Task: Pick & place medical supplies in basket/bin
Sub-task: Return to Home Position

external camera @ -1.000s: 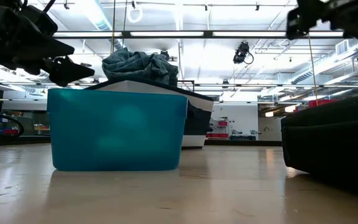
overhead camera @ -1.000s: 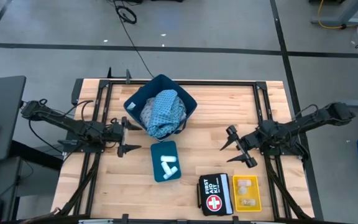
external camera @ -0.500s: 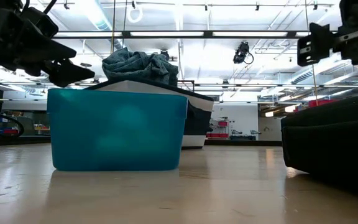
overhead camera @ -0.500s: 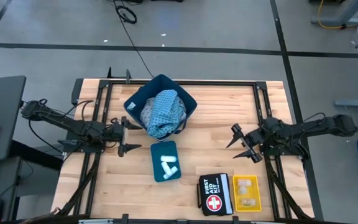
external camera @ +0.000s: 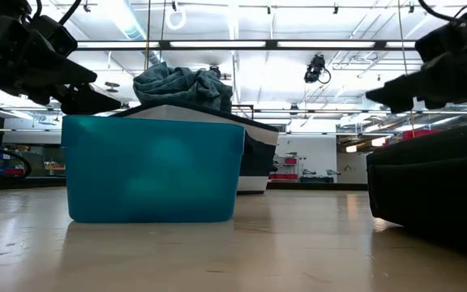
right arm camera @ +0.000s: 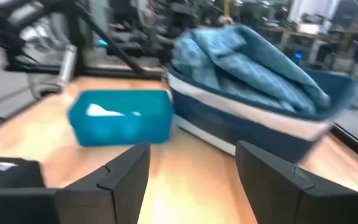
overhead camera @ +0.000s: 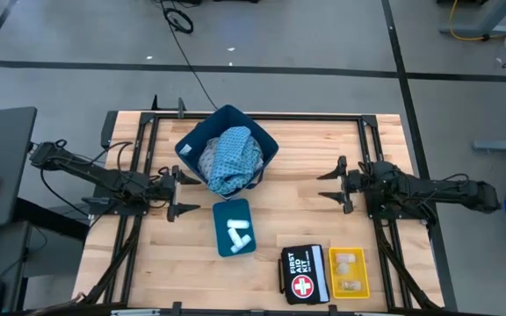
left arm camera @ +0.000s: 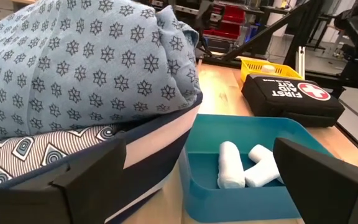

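Observation:
Two patterned cloth garments (overhead camera: 230,158), light blue and grey-blue, lie heaped in the dark blue basket (overhead camera: 189,147) at the table's far middle; they also show in the left wrist view (left arm camera: 73,68). Three white rolls (overhead camera: 237,233) lie in a teal tray (overhead camera: 221,246) in front of the basket, and show in the left wrist view (left arm camera: 244,165). My left gripper (overhead camera: 183,193) is open and empty, left of the tray and basket. My right gripper (overhead camera: 330,185) is open and empty at the right, pointing toward the basket.
A black first aid kit pouch (overhead camera: 304,274) and a yellow tray (overhead camera: 349,272) holding small pale packets lie at the near edge, right of the middle. Bare wood lies between the teal tray and my right gripper.
My right gripper has swung from pointing toward the near left to pointing level toward the table's left, moving slightly toward the far edge, and its arm has stretched out toward the right edge. It has stayed open.

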Available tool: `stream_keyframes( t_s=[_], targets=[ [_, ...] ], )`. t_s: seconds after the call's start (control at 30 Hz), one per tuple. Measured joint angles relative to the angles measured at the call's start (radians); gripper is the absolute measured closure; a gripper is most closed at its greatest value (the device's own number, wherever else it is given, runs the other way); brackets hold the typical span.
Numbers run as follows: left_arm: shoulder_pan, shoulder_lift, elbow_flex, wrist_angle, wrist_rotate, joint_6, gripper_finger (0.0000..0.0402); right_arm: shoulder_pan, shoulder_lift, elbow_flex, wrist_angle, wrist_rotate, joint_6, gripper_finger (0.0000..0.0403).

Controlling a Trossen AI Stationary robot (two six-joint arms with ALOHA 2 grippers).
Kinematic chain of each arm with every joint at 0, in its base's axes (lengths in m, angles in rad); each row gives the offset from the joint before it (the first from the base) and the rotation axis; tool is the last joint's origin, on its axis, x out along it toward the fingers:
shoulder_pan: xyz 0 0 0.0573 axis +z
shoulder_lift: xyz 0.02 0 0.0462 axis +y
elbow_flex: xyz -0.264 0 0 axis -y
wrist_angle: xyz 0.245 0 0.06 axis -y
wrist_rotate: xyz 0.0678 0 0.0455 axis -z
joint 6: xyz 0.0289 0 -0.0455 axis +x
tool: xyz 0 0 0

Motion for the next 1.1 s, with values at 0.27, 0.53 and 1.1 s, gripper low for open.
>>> stream_keyframes(
  t_s=[0.27,0.53,1.1],
  targets=[
    [-0.001,0.0,0.0,0.001,0.004,-0.005,0.0004,0.002,-0.09,0.001,-0.153,0.105,-0.011,0.0158],
    [-0.021,-0.043,0.004,0.008,-0.024,0.036,0.0004,0.003,-0.094,0.001,-0.153,0.105,0.05,0.0158],
    [-0.02,-0.391,0.013,-0.15,0.105,0.141,0.0004,0.003,0.006,0.001,-0.156,0.105,0.1,0.0158]
  ],
)
